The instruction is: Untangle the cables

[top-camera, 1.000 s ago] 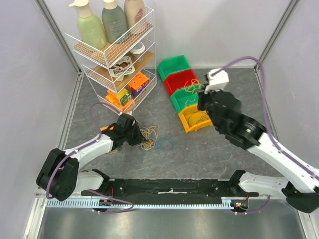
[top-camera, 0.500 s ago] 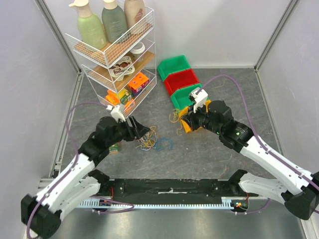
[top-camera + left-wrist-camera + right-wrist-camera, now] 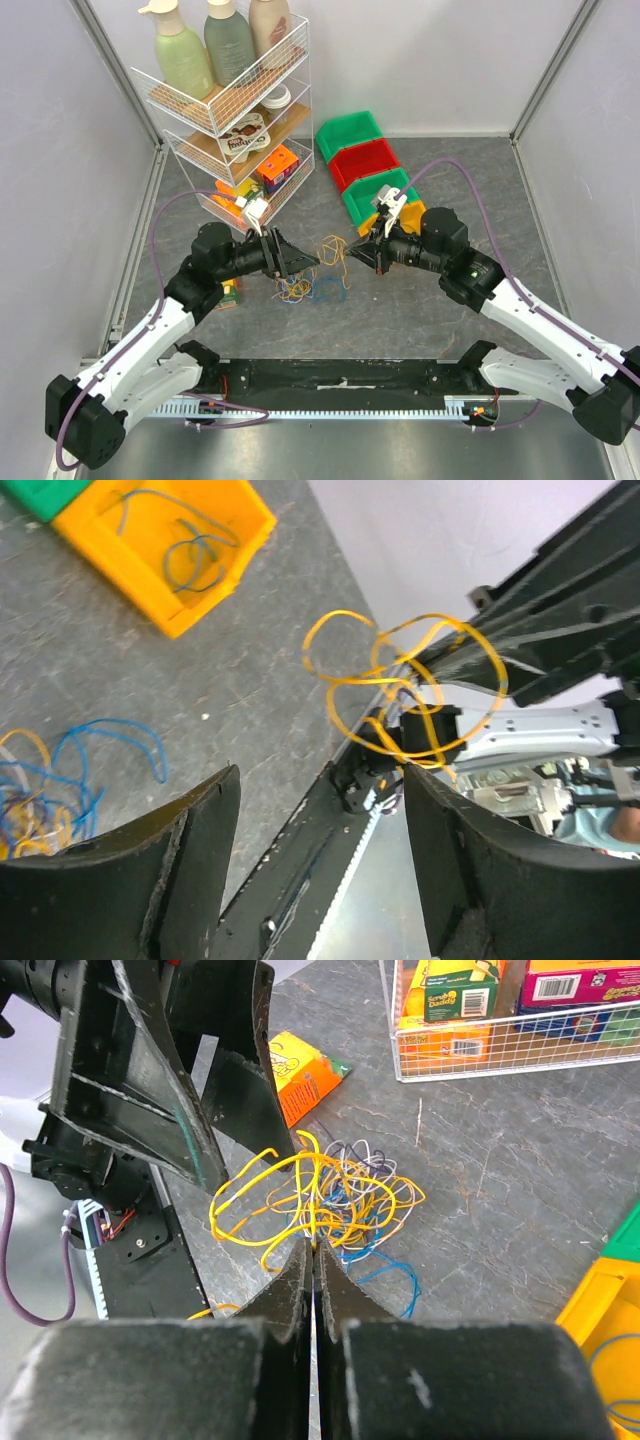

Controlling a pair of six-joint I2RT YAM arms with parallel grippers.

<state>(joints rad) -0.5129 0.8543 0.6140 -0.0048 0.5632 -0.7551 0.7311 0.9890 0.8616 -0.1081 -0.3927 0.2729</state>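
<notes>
My right gripper [image 3: 360, 252] is shut on a yellow cable [image 3: 333, 248], whose loops hang in the air between the two arms. In the right wrist view the shut fingertips [image 3: 312, 1247] pinch that yellow cable [image 3: 262, 1182] above the tangle. My left gripper [image 3: 303, 268] is open and points at the loops with nothing between its fingers; in its own view the yellow cable [image 3: 400, 685] hangs ahead of the left gripper [image 3: 320, 775]. The other cables [image 3: 296, 288] lie tangled on the table, with a blue cable [image 3: 328, 291] at their right edge.
A wire rack [image 3: 232, 110] with bottles and boxes stands at the back left. A row of green [image 3: 350, 133], red [image 3: 363, 162] and yellow bins [image 3: 412, 212] runs behind the right arm; the yellow bin [image 3: 165, 545] holds a blue wire. An orange packet [image 3: 300, 1068] lies by the left arm.
My left gripper opened, let go of the tangle and rose to the right. My right gripper came left from the bins, shut on the yellow cable, and now faces the left one.
</notes>
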